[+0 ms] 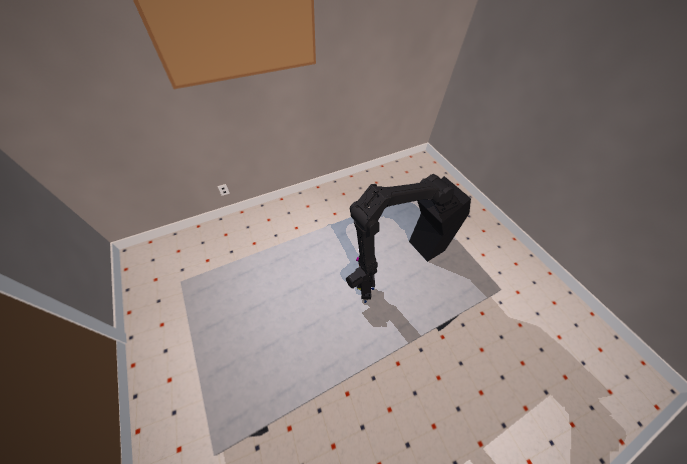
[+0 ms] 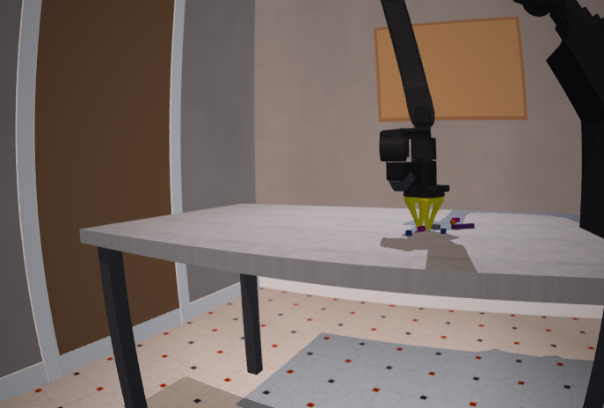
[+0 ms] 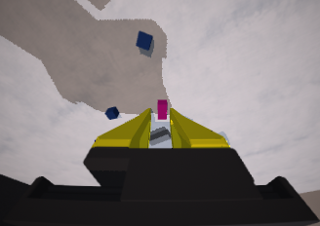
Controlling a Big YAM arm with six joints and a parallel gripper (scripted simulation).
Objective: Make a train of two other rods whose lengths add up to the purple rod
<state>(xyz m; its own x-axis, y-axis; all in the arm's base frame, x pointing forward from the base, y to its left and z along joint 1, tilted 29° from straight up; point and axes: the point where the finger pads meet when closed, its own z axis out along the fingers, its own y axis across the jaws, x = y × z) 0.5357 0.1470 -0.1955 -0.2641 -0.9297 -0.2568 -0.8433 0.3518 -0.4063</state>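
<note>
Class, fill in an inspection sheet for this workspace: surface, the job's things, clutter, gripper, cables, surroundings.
Surface: grey table, partly under the arm's shadow.
Job's things: purple rod, orange rod and grey rod lie close together. The magenta rod lies at the fingertips. Two blue rods lie apart. No train can be seen.
Clutter: nothing seen besides the rods.
Gripper: gripper points down, low over the magenta rod, with yellow fingers narrowly open and holding nothing.
Cables: nothing seen.
Surroundings: orange board on the wall, brown door, tiled floor.
</note>
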